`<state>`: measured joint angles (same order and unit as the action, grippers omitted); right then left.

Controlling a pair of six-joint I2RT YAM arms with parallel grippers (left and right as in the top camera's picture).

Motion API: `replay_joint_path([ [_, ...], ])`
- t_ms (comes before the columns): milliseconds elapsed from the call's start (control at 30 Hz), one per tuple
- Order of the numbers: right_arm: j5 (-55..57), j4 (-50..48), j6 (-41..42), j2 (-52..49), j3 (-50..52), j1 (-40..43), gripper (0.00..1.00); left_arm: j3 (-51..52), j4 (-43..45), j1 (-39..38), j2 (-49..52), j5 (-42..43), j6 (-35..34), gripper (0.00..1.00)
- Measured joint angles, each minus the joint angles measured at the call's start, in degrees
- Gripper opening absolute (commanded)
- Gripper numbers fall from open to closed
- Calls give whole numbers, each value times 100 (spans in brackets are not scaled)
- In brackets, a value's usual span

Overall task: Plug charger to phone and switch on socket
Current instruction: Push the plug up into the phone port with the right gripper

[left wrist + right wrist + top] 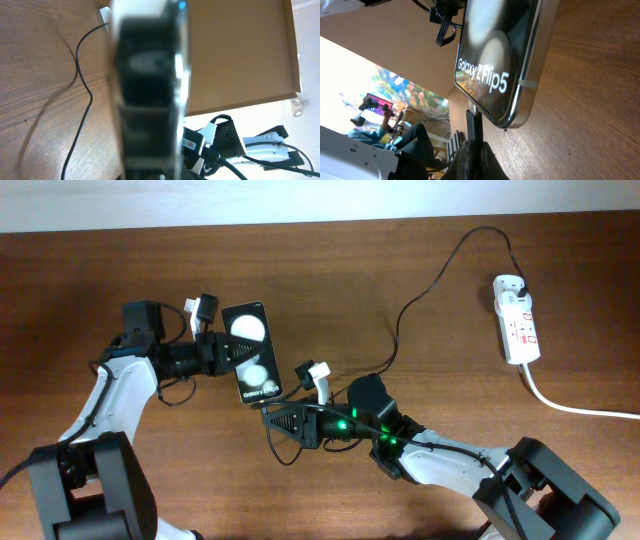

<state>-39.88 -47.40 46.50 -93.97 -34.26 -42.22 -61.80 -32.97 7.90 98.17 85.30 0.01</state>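
The phone (252, 352) is black with two white blobs and is held off the table by my left gripper (222, 352), which is shut on its left edge. It runs down the middle of the left wrist view (150, 90) as a blur. In the right wrist view the phone (500, 55) reads "Galaxy Z Flip5". My right gripper (270, 418) is shut on the charger's connector tip (474, 125), which touches the phone's bottom edge. The charger cable (420, 295) runs to the black plug in the white socket (516, 330) at the far right.
The socket's thick white cord (575, 408) trails off to the right edge. The charger cable also lies on the wood in the left wrist view (82, 85). The table's far edge runs along the top.
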Motion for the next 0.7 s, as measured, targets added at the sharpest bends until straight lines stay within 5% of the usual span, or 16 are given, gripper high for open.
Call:
replay_joint_path([
  [700,92,-26,2,0,42,55,4,0,20,15,0,-131,0,0],
])
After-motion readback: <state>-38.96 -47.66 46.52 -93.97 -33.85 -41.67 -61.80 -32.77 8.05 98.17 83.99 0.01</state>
